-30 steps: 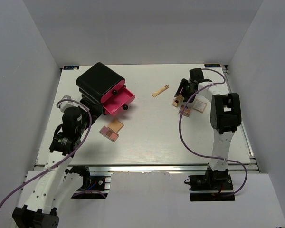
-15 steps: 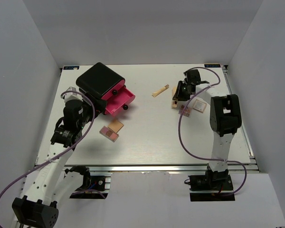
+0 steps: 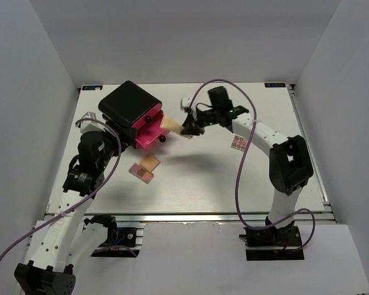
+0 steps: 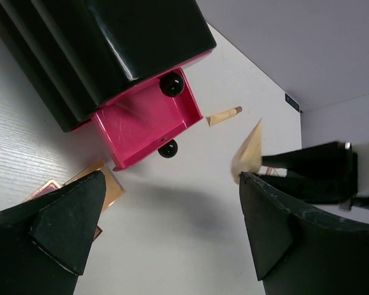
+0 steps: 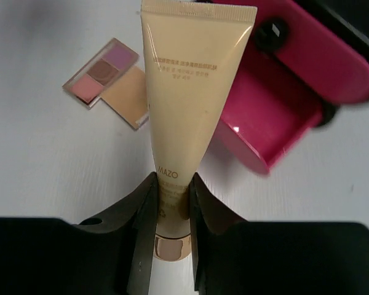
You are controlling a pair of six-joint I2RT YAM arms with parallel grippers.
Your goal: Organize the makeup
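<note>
Right gripper [image 5: 171, 193], clamped on the beige tube [image 5: 194, 80] at its cap end, points its long axis at the open pink drawer [image 5: 277, 123]; left gripper [image 4: 172, 184] gapes empty beside that drawer.

Bright, even light from overhead floods the white bench [image 3: 190, 184]; a soft shadow lies beneath the right arm [image 3: 258, 130]; glare streaks the glossy black box [image 4: 111, 37]; the left wrist view shows the beige tube [image 4: 249, 150] blurred; the right wrist view renders the pink drawer [image 5: 277, 117] soft.
</note>
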